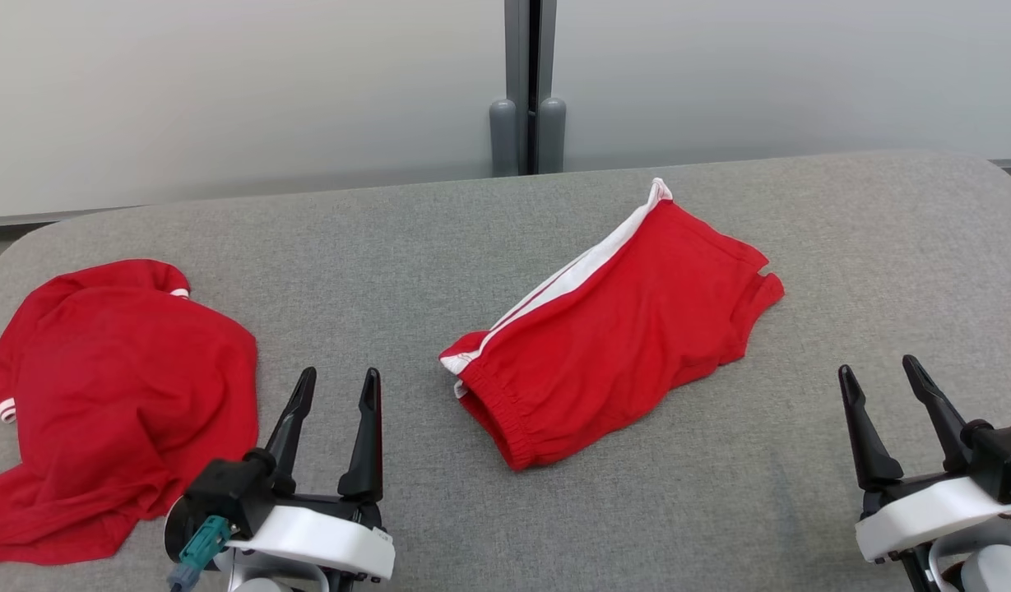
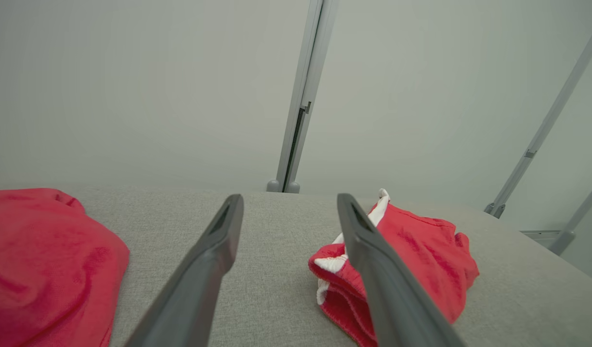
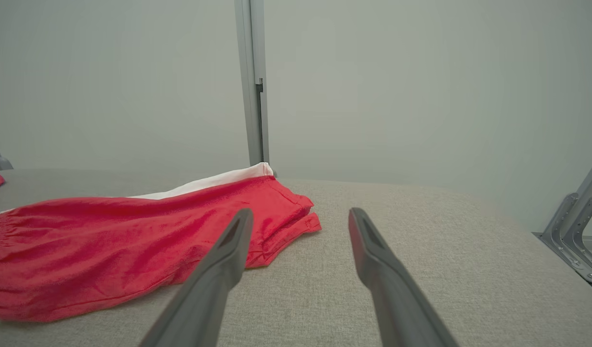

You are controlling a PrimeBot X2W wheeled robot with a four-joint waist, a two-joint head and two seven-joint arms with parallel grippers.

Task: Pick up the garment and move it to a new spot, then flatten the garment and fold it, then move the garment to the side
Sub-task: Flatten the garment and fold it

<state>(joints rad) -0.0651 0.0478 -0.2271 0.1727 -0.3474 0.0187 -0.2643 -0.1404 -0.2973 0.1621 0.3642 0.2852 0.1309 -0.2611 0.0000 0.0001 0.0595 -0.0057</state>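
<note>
Left gripper wide open, nothing held, fingers clear of the cloth, hovering low at the near edge of the grey fabric-covered table. Right gripper same: jaws fully spread, empty, near the table's right side.

Red shorts with white side stripe and elastic waistband lie mid-table between the two grippers, folded over flat, waistband toward the robot, leg hems toward the far right. Left wrist view has them just beyond the right-hand finger, not touching. Right wrist view has the hem end just beyond the left-hand finger.

Crumpled red shirt with white-trimmed cuffs sits at the table's left edge, just beside the left gripper, well apart from the shorts.

Pale wall panels with a grey vertical post stand behind the table.
</note>
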